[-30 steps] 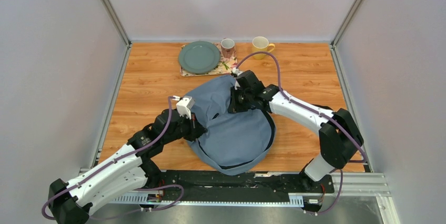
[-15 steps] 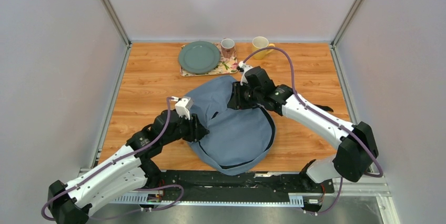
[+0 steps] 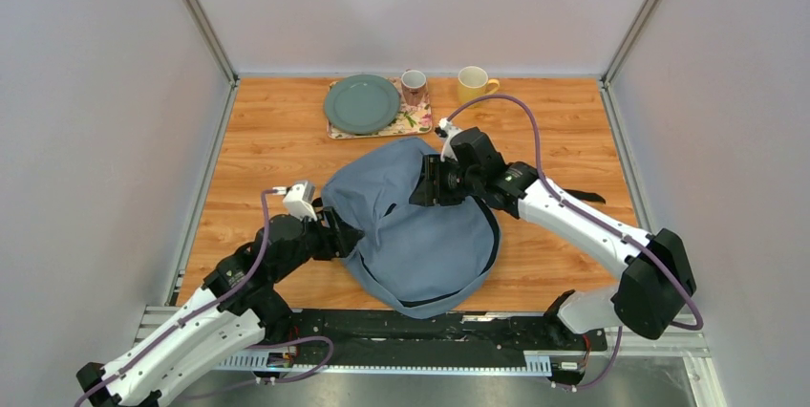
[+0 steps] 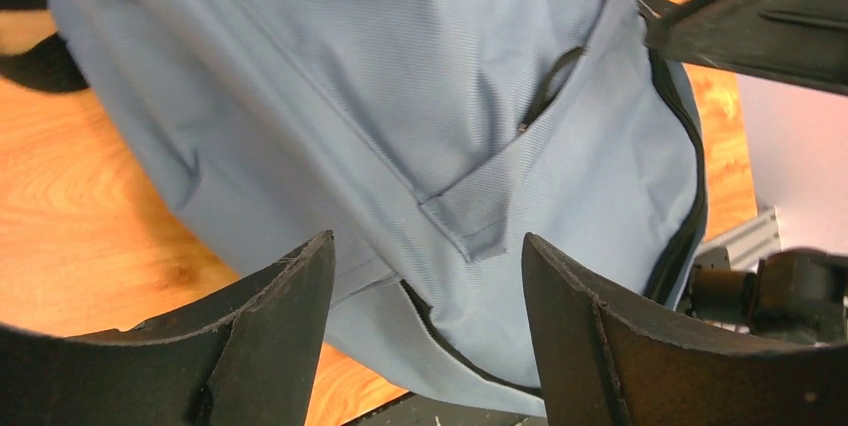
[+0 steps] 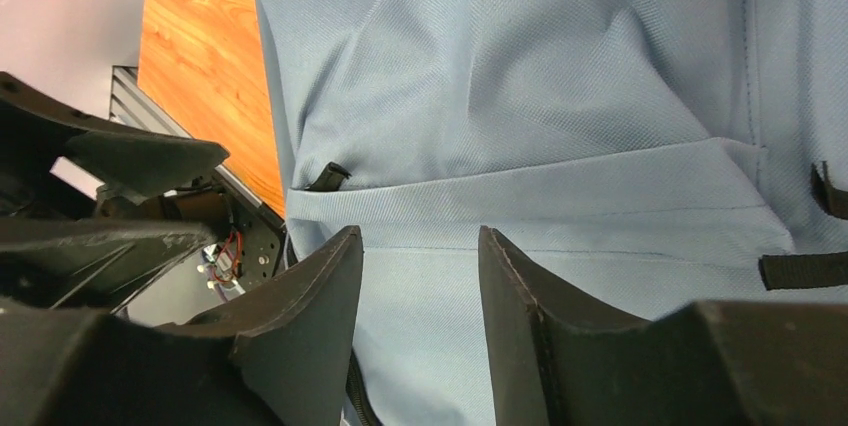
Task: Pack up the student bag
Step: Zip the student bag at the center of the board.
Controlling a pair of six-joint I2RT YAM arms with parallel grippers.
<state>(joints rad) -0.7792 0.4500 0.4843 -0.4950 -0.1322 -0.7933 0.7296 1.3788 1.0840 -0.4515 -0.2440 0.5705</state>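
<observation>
The student bag (image 3: 420, 235), a soft grey-blue backpack with black zipper trim, lies flat on the middle of the wooden table. My left gripper (image 3: 348, 234) is at its left edge and is open. In the left wrist view the left gripper (image 4: 428, 246) has only the bag's fabric (image 4: 400, 76) and a zipper seam beyond it, with nothing between its fingers. My right gripper (image 3: 426, 183) hovers over the bag's upper part, open. In the right wrist view its fingers (image 5: 420, 236) stand apart just above the bag cloth (image 5: 520, 76).
A green plate (image 3: 361, 103) rests on a floral mat (image 3: 409, 123) at the back. A pink mug (image 3: 414, 86) and a yellow mug (image 3: 473, 82) stand beside it. A black strap (image 3: 581, 196) sticks out from the bag's right side. Grey walls enclose the table.
Both grippers went from shut to open and let go of the bag's fabric. The left arm drew back to the left. The right arm rose slightly.
</observation>
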